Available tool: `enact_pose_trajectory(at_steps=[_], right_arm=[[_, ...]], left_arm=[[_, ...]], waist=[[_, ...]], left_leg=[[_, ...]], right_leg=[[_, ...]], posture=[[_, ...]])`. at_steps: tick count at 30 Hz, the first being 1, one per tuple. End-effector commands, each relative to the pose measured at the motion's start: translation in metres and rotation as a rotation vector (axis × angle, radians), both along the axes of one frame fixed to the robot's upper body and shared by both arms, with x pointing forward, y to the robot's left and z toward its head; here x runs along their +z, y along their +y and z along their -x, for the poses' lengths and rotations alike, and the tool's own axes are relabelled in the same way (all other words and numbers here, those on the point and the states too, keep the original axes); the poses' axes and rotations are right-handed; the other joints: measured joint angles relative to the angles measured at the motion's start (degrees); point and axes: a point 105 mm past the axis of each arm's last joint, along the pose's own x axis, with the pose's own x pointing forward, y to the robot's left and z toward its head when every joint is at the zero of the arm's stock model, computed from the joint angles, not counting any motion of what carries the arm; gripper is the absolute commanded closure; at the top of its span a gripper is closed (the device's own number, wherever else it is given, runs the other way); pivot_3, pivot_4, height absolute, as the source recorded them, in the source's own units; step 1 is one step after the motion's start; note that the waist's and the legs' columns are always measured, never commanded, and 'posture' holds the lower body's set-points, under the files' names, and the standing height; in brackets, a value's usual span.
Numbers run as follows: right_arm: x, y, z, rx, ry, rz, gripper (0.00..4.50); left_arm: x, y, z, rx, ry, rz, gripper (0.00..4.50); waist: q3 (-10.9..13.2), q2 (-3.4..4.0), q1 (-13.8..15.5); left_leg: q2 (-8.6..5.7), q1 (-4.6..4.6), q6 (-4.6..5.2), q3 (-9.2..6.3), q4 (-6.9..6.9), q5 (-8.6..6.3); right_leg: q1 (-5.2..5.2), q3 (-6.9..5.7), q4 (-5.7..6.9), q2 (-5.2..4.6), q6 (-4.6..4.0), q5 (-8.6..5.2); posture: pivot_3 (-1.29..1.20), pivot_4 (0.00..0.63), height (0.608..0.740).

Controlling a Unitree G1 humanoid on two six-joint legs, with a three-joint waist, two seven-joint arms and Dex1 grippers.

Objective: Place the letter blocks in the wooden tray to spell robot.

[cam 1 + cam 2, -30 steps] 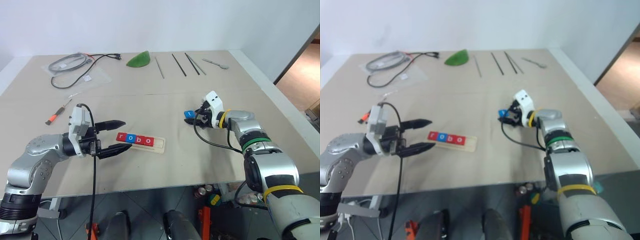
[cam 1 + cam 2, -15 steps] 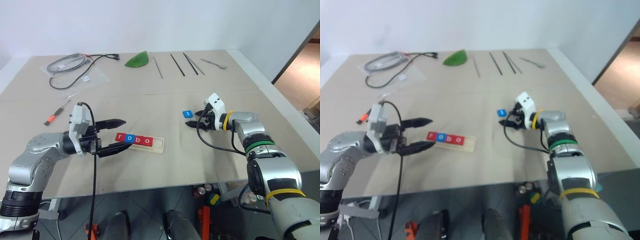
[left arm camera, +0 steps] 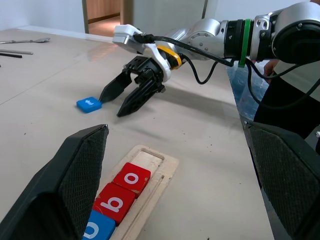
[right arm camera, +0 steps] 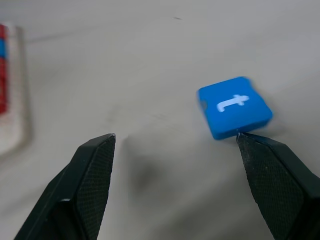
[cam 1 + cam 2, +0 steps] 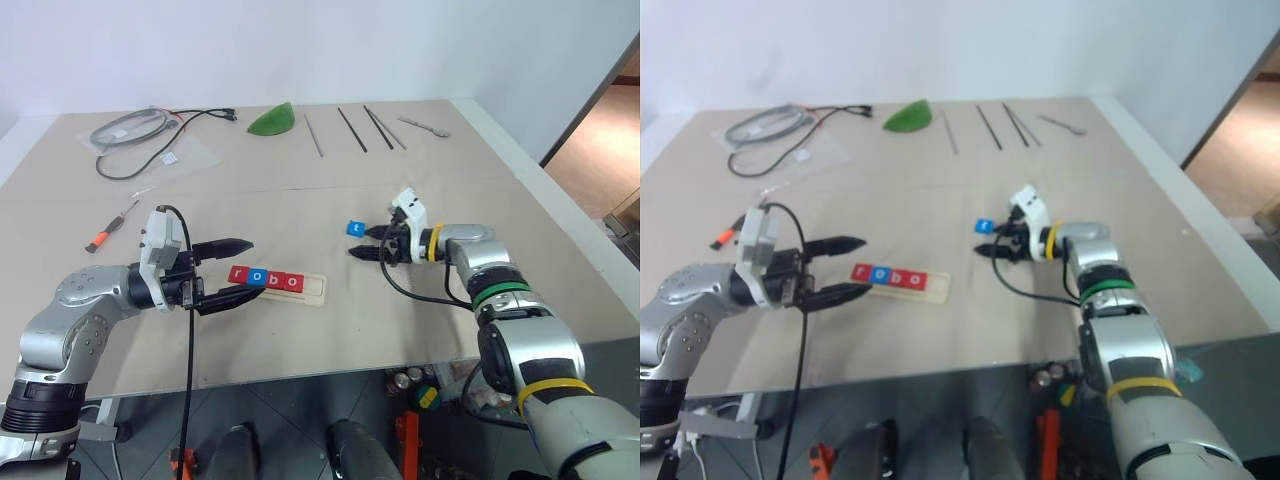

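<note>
Right hand (image 5: pixel 363 243) open, empty, lying low on worktop w/ blue t block (image 5: pixel 354 228) just off its far fingertip, toward the worktop's back edge. Left hand (image 5: pixel 240 270) wide open, empty, beside tray (image 5: pixel 314 290) (r-o-b-o in, end slot bare); right arm nearer to t.

t block (image 5: pixel 355 228) right of wooden tray (image 5: pixel 314 289)

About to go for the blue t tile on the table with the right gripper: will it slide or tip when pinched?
The blue t tile lies flat and thin on the smooth table, so it will probably slide rather than tip if one finger nudges it first. It looks rigid and light, with rounded edges, so the open right gripper may need a low, centred pinch.
</note>
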Motion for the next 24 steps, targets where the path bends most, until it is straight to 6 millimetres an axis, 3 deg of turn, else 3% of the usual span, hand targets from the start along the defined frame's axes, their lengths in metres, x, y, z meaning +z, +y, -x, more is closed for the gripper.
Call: enact_pose_trajectory(at_steps=[1, 17, 24], right_arm=[[0.004, 0.004, 0.002, 0.028, -0.018, 0.002, 0.53], [0.017, -0.03, -0.004, -0.05, -0.068, 0.072, 0.53], [0.015, -0.011, -0.015, -0.109, -0.093, 0.043, 0.53]], left_arm=[[0.01, -0.001, 0.0, -0.005, -0.053, 0.009, 0.0], [0.009, 0.001, 0.001, 0.002, -0.046, 0.003, 0.0], [0.01, -0.003, -0.001, -0.008, -0.051, 0.008, 0.0]], waist=[[0.0, 0.0, 0.0], [0.0, 0.0, 0.1], [0.0, 0.0, -0.1]], left_leg=[[0.0, 0.0, 0.0, 0.0, 0.0, 0.0], [-0.01, 0.0, 0.0, 0.0, 0.01, 0.0], [0.0, 0.0, 0.0, -0.02, 0.0, 0.0]], right_leg=[[0.01, 0.0, 0.0, 0.0, 0.01, -0.01], [0.02, 0.01, -0.01, -0.01, -0.09, -0.08], [0.0, 0.02, 0.0, 0.03, -0.05, -0.02]], posture=[[0.0, 0.15, 0.74], [0.0, 0.15, 0.74], [0.0, 0.15, 0.74]])
